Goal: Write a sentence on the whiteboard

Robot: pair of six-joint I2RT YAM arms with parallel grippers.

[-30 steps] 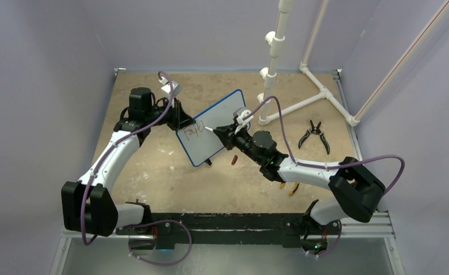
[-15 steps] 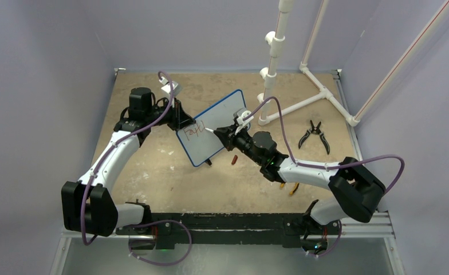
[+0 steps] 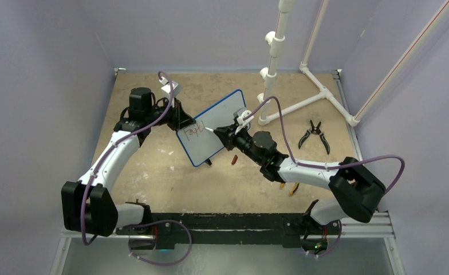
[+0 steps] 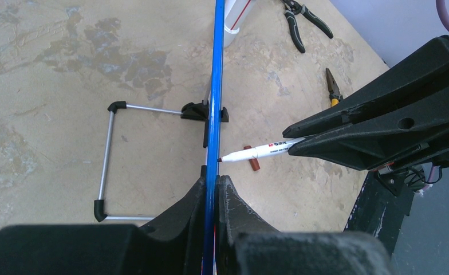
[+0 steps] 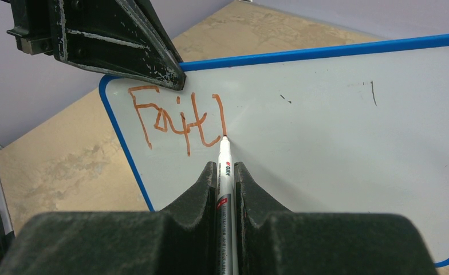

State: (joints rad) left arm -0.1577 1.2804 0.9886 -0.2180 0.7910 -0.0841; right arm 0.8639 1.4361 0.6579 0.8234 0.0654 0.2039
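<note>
Jaws of the left gripper (image 4: 212,181) pinch the whiteboard (image 5: 325,143), the right gripper (image 5: 226,166) jaws clamp the marker (image 5: 224,150), writing the sentence (image 5: 176,120); next, probably, an h's hump, pressed lightly.

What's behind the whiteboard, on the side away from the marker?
Left wrist view: a wire stand with black corners juts from the whiteboard across the table. The board is edge-on, so its back face cannot be seen; the top view shows only a black end of the stand.
</note>
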